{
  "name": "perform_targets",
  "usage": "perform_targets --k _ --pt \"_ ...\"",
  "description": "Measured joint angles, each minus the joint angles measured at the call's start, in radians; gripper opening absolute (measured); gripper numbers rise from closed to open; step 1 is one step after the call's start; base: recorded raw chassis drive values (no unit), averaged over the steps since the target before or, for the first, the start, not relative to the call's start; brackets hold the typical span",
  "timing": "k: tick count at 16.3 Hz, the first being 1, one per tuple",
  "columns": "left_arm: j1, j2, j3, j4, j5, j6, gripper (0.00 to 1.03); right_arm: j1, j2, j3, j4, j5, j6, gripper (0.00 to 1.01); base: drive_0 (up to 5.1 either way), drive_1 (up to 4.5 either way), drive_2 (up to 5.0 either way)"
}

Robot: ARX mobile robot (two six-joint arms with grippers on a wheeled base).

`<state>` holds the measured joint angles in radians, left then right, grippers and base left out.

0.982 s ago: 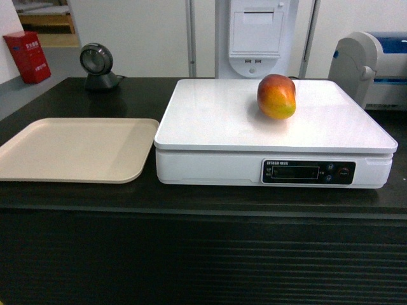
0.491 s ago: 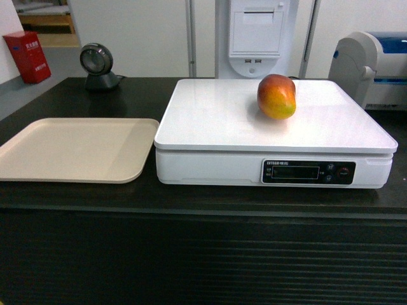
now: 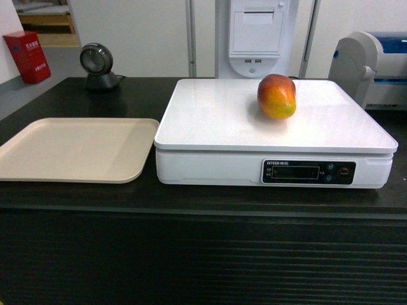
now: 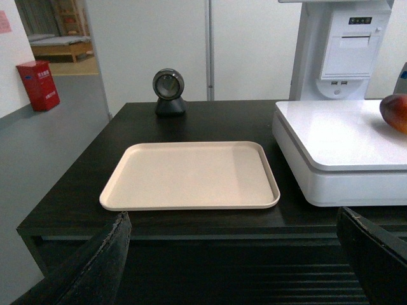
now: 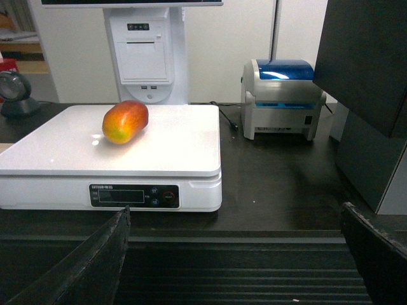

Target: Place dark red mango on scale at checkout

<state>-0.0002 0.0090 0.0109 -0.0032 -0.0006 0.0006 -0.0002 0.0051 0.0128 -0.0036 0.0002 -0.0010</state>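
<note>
White wall panels stand behind the checkout (image 3: 191, 203), a black-topped counter with a dark ribbed front. Taking the scale (image 3: 216, 121) as the landmark and going left to right: far to its left, on the floor by the wall, is a red box (image 3: 27, 57). Nearer, at the counter's back edge left of the scale, sits a round dark scanner (image 3: 96, 65) on a stand. A beige tray (image 3: 70, 149) lies flat on the counter just beside the scale's left side, with a narrow strip of black top between them. The scale's white platform carries the dark red mango (image 3: 276, 96), which rests on its right rear part, red above and orange-yellow below, with nothing touching it. A white receipt printer column (image 3: 256, 35) rises just behind the scale. A dark display strip (image 3: 308, 171) with small buttons sits at the right of the scale's front. Right of the scale stands a grey and blue label printer (image 5: 280, 95).

The left gripper (image 4: 241, 260) is spread wide and holds nothing, hanging low in front of the counter before the tray. The right gripper (image 5: 238, 260) is equally wide apart and empty, low before the scale's right end.
</note>
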Motion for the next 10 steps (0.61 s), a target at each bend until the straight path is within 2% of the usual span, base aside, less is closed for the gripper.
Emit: perform_targets --k 10 --pt "0.000 0.000 0.000 0.000 0.000 0.000 0.98 0.000 0.000 0.000 0.000 0.000 0.000 0.98 0.0 0.00 0.0"
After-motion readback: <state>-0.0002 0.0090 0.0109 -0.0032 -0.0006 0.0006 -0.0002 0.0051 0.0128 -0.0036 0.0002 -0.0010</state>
